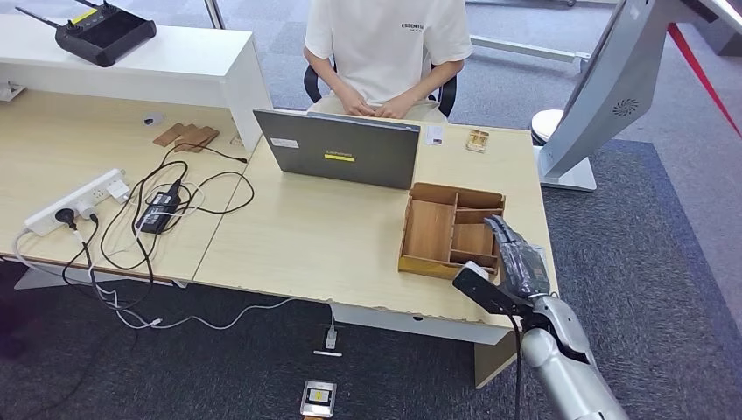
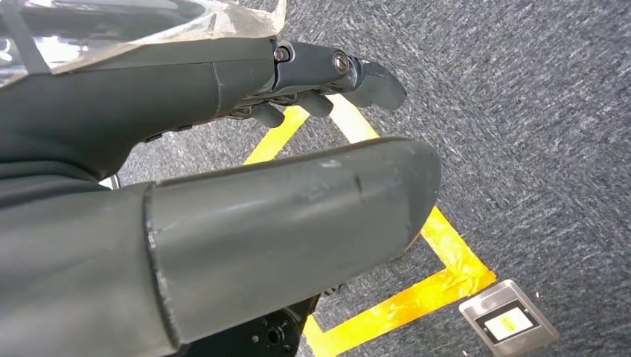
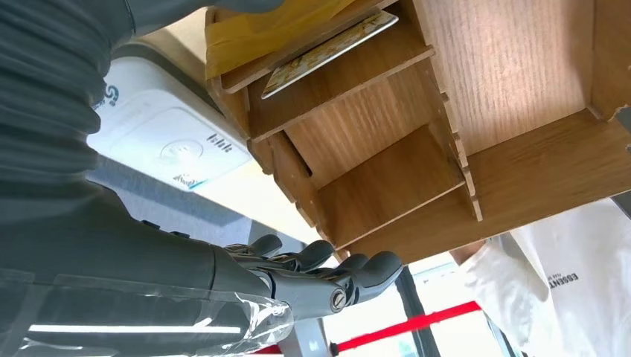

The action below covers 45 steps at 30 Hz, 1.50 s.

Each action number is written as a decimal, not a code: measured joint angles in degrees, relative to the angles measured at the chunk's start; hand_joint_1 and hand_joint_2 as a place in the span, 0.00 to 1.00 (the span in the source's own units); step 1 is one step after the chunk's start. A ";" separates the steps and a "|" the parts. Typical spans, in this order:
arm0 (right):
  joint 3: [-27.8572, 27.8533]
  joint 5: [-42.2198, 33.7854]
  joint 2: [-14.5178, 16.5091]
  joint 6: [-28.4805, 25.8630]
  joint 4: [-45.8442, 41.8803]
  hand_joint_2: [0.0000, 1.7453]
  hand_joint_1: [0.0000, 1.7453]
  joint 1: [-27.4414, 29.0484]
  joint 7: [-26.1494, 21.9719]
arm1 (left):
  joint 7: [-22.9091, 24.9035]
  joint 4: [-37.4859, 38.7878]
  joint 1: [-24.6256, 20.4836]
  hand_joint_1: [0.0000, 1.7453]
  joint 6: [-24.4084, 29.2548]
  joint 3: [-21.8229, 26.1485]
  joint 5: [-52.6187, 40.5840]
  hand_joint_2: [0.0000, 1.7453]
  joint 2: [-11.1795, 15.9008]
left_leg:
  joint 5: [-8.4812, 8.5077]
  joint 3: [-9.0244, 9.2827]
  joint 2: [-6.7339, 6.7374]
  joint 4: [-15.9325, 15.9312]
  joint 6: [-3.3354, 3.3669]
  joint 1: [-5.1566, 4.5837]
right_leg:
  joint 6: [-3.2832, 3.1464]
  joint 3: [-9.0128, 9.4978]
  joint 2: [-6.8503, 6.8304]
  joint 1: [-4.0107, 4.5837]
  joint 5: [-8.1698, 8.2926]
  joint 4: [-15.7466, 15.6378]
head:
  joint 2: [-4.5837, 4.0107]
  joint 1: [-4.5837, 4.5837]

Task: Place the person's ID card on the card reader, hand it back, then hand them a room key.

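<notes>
My right hand hovers over the near right corner of the wooden organiser box, fingers stretched out and holding nothing. Under it, a white card reader lies on the desk beside the box. A patterned card lies in one of the box's small compartments, close to my fingers. Two small cards, one white and one patterned, lie at the far desk edge in front of the seated person. My left hand hangs over the carpet, fingers apart and holding nothing.
A grey laptop stands open, facing the person, left of the box. A power strip and tangled cables cover the left desk. A grey machine base stands past the desk's right end. The person's hands rest together.
</notes>
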 joint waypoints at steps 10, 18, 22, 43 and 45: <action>0.69 4.98 0.83 -5.71 0.61 1.00 0.00 0.35 -0.06 | 0.96 0.00 0.00 0.00 0.28 0.00 0.13 0.00 -0.02 | 0.00 0.00 0.00 0.00 0.00 0.00 | 0.00 0.00 0.00 0.00 0.00 0.00 | 0.00 0.01; 1.52 6.54 2.56 -8.27 3.39 1.00 0.00 0.04 -1.72 | 3.66 0.00 0.08 0.00 0.52 0.00 1.04 0.00 -0.09 | 0.00 -0.01 0.00 -0.01 0.00 0.00 | 0.00 0.00 0.00 0.00 0.00 0.00 | 0.00 0.01; 1.54 6.46 2.80 -8.16 4.23 1.00 0.00 -0.08 -2.07 | 4.09 0.01 0.13 0.00 0.93 0.00 1.32 0.00 -0.26 | 0.00 -0.02 0.00 -0.01 0.00 0.00 | 0.00 0.00 0.00 0.00 0.00 0.00 | 0.00 0.01; 1.98 5.33 3.31 -7.58 6.25 1.00 0.97 -0.24 -0.81 | 5.92 0.01 0.45 0.00 1.32 0.11 2.30 0.00 -0.79 | 0.00 -0.01 0.00 -0.01 0.00 0.00 | 0.00 -0.01 0.00 0.00 -0.01 0.00 | 0.00 0.01; 1.98 4.99 3.32 -7.30 6.41 1.00 1.00 -0.26 -0.72 | 5.94 0.01 0.46 0.00 1.33 0.13 2.37 0.00 -0.79 | 0.00 -0.01 0.00 -0.01 0.00 0.00 | 0.00 -0.01 0.00 0.00 -0.01 0.00 | 0.00 0.00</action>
